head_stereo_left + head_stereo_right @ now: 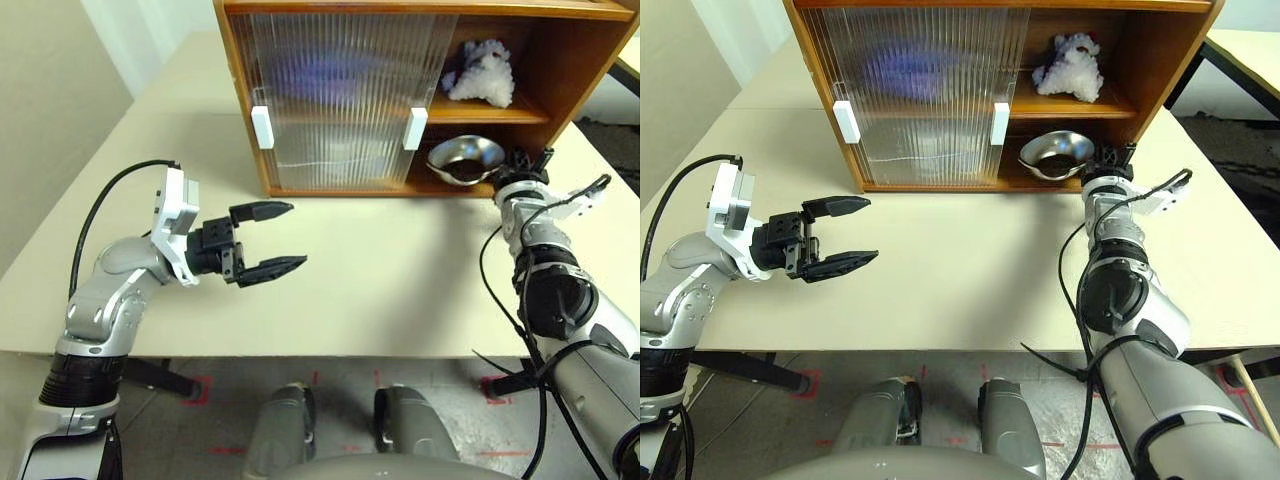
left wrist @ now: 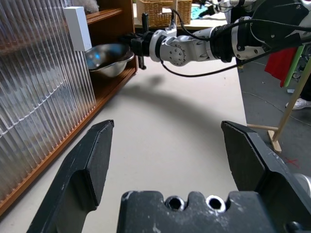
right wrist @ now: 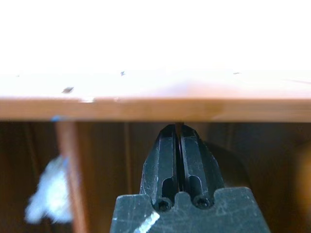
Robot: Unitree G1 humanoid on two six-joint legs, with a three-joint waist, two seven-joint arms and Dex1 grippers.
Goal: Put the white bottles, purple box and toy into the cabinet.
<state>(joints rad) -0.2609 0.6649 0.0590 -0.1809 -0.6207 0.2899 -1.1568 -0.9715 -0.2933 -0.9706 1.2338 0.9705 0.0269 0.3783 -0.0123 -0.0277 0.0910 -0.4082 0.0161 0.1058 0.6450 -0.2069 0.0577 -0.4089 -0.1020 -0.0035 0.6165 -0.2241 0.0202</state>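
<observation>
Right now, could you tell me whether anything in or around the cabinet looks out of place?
The steel bowl on the cabinet's bottom level sits tilted, its mouth tipped toward the table instead of flat. The shut right gripper is right at its rim. The toy lies on the shelf above; nothing looks spilled or damaged.

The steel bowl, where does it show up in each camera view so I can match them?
Left eye view: steel bowl on the cabinet's bottom shelf, right open side.
Right eye view: steel bowl, same spot.
Left wrist view: upper left, beside the white handle.
Right wrist view: can't make it out.
Shared landmark: the cabinet.
</observation>
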